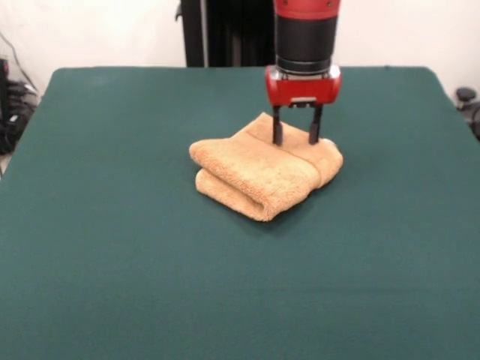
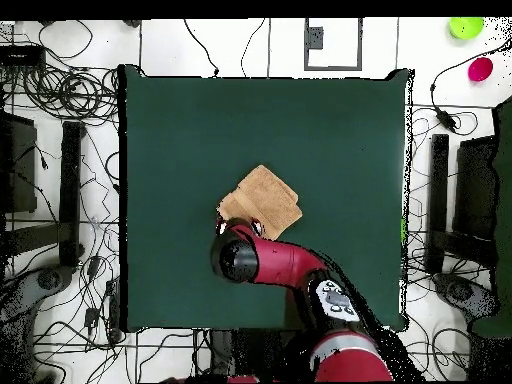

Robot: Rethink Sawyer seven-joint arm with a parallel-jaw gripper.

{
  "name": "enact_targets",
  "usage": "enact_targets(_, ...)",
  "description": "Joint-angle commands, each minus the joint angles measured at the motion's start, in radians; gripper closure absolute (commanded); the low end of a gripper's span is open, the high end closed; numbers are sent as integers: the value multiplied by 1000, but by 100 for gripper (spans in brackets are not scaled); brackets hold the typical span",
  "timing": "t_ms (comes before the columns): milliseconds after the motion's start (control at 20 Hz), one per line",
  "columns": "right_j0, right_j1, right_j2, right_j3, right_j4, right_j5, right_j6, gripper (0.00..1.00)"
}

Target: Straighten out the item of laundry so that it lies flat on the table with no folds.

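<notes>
The towel lies near the middle of the table, a little toward the edge where the robot stands, well away from every corner. It is folded over on itself into a thick bundle; at least two layers show at its front, with rounded folds. The gripper comes down from above onto the back part of the bundle. Its two dark fingers stand apart, spread and not clenched, and their tips touch or press into the top layer of the cloth; I cannot tell if any cloth is pinched between them.

I judge the towel to be light, soft and limp, with a rough terry surface that is not slippery. It will not keep its shape when lifted; it will hang and drag. A good place to take hold seems to be a free edge or corner of the upper layer, so that this layer can be pulled off the lower one.

No brand, label or readable writing shows on the towel or on the table
</notes>
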Motion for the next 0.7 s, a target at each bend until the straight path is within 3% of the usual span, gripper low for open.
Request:
enact_targets(50,-46,47,155,-10,-84,81,20,0)
enact_targets(300,-105,60,196,-2,-137,84,16,0)
enact_targets(700,-179,-33,229,60,-188,153,16,0)
